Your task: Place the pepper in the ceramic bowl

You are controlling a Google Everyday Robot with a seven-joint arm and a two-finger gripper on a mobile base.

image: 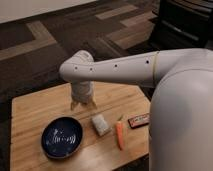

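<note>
The pepper [120,135], slim and orange with a small green stem, lies on the wooden table [35,112] right of centre. The ceramic bowl [61,137], dark blue and shallow with faint white markings, sits at the front left. My gripper [83,104] points down over the table's middle, above and behind the bowl's right side, left of the pepper and apart from it. It holds nothing that I can see.
A whitish rectangular block [101,124] lies between the bowl and the pepper. A dark red-labelled bar [138,120] lies right of the pepper near the table's right edge. My white arm [180,115] covers the right side. Dark carpet lies behind the table.
</note>
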